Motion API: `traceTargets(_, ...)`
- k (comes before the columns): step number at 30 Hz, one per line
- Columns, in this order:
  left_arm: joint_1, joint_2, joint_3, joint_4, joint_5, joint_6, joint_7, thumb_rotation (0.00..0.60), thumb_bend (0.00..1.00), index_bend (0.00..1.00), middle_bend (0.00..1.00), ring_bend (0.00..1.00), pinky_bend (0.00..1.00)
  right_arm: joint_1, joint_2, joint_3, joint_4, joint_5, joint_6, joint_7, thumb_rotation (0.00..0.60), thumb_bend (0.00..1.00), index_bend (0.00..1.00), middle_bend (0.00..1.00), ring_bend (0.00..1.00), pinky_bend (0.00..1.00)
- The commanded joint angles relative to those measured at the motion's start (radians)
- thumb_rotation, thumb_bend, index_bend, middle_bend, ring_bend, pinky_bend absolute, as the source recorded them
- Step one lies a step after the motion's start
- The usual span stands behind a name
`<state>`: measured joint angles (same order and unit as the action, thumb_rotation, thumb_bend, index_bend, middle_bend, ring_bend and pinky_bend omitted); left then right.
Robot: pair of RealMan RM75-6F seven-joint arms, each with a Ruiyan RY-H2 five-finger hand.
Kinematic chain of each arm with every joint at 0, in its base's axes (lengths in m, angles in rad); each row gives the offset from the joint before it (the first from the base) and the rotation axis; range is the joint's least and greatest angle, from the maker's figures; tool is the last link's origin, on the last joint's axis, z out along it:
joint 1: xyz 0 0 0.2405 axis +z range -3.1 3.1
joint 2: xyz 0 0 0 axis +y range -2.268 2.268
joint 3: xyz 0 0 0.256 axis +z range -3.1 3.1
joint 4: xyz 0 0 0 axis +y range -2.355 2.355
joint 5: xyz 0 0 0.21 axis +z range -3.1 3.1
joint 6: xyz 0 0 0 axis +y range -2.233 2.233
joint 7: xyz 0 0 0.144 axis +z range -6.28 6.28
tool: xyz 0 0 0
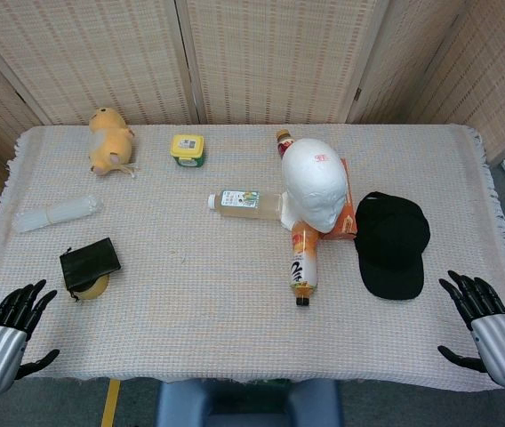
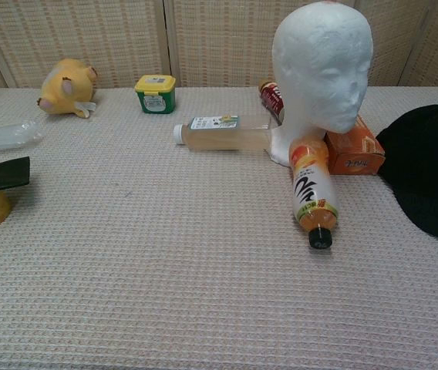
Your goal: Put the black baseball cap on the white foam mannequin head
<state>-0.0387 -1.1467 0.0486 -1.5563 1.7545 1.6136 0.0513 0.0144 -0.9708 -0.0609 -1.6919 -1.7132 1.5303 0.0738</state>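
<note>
Nothing is grasped yet; the reach for the cap seems the step in hand. Nearest, the left hand (image 1: 8, 334) and right hand (image 1: 492, 325) hover at the surface (image 1: 199, 294) edge, fingers spread, holding nothing. The right hand likely must reach forward to the cap (image 1: 392, 242), lying flat beside the head (image 1: 315, 181).

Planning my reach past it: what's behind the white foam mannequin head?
Behind the white foam mannequin head, a red-labelled bottle pokes out, mostly hidden. An orange box lies beside its base, partly covered.
</note>
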Motion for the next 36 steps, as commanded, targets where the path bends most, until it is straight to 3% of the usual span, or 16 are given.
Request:
traceTargets(1, -0.005, -0.003, -0.003, 0.0, -0.007, -0.008, -0.003, 0.6, 0.12, 0.12, 0.0, 0.0, 0.14, 0.001, -0.001, 0.001, 0.002, 0.008, -0.008, -0.005, 0.6, 0.03, 0.0, 0.0, 0.0, 0.0)
traceTargets(8, -0.017, 0.005, -0.007, -0.012, -0.013, -0.013, -0.051, 0.6, 0.12, 0.12, 0.0, 0.0, 0.14, 0.013, -0.032, -0.001, 0.033, 0.018, -0.039, -0.019, 0.6, 0.03, 0.0, 0.0, 0.0, 0.0)
traceTargets(10, -0.021, 0.007, -0.009, -0.014, -0.017, -0.017, -0.064, 0.6, 0.12, 0.12, 0.0, 0.0, 0.14, 0.006, -0.069, 0.014, 0.072, 0.018, -0.01, -0.032, 0.6, 0.03, 0.02, 0.05, 0.01, 0.02)
traceTargets(14, -0.032, 0.017, -0.007, -0.012, -0.028, -0.038, -0.098, 0.6, 0.12, 0.09, 0.0, 0.0, 0.15, -0.002, -0.205, 0.034, 0.27, -0.029, 0.064, -0.097, 0.6, 0.03, 0.3, 0.28, 0.1, 0.28)
traceTargets(16, -0.035, 0.025, -0.006, -0.011, -0.03, -0.042, -0.117, 0.6, 0.12, 0.07, 0.0, 0.0, 0.16, 0.0, -0.283, 0.045, 0.386, -0.046, 0.096, -0.094, 0.6, 0.03, 0.49, 0.44, 0.26, 0.5)
traceTargets(17, -0.037, 0.028, -0.007, -0.011, -0.03, -0.039, -0.133, 0.6, 0.12, 0.06, 0.0, 0.0, 0.17, 0.004, -0.339, 0.055, 0.466, -0.049, 0.116, -0.071, 0.6, 0.03, 0.53, 0.5, 0.33, 0.56)
traceTargets(21, -0.036, 0.033, -0.01, 0.004, -0.017, -0.01, -0.188, 0.6, 0.12, 0.04, 0.0, 0.0, 0.17, 0.017, -0.491, 0.081, 0.688, -0.028, 0.147, 0.032, 0.6, 0.04, 0.65, 0.87, 0.77, 0.92)
traceTargets(23, -0.036, 0.038, -0.012, 0.005, -0.015, 0.002, -0.218, 0.6, 0.12, 0.03, 0.0, 0.0, 0.17, 0.024, -0.559, 0.096, 0.789, -0.01, 0.155, 0.066, 0.6, 0.04, 0.67, 0.98, 0.91, 0.99)
traceTargets(26, -0.037, 0.053, -0.011, 0.0, -0.026, -0.002, -0.248, 0.6, 0.12, 0.03, 0.0, 0.0, 0.18, 0.036, -0.63, 0.103, 0.903, 0.016, 0.131, 0.109, 0.6, 0.05, 0.62, 1.0, 0.99, 1.0)
traceTargets(36, -0.044, 0.07, -0.012, -0.003, -0.04, -0.009, -0.298, 0.6, 0.12, 0.03, 0.0, 0.0, 0.19, 0.063, -0.772, 0.123, 1.109, 0.109, 0.004, 0.154, 0.6, 0.05, 0.43, 1.0, 1.0, 1.0)
